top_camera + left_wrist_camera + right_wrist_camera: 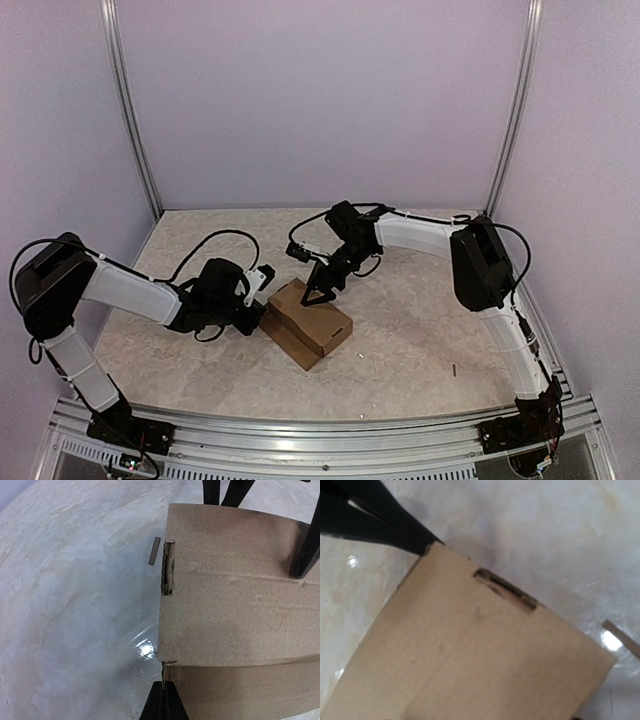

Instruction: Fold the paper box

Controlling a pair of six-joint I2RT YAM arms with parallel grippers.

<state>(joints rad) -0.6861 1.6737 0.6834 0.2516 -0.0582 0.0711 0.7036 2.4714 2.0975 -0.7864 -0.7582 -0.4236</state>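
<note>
The paper box (308,322) is a brown cardboard shape lying mid-table, folded into a low block with a step along its top. My left gripper (262,300) sits at its left corner, shut, with a thin flap edge of the paper box (240,605) pinched between its fingertips (167,702). My right gripper (320,294) hangs over the box from behind with its jaws spread wide. One finger (305,550) touches the top panel and the other stands at the far edge. The box (470,655) fills the right wrist view, showing a cut slot (505,587); the right gripper's own fingers are out of that view.
A small dark strip (155,550) lies on the pale marbled table (420,320) just beside the box's slotted edge. Another tiny scrap (453,369) lies toward the right front. Aluminium rails run along the near edge, and purple walls enclose the other sides.
</note>
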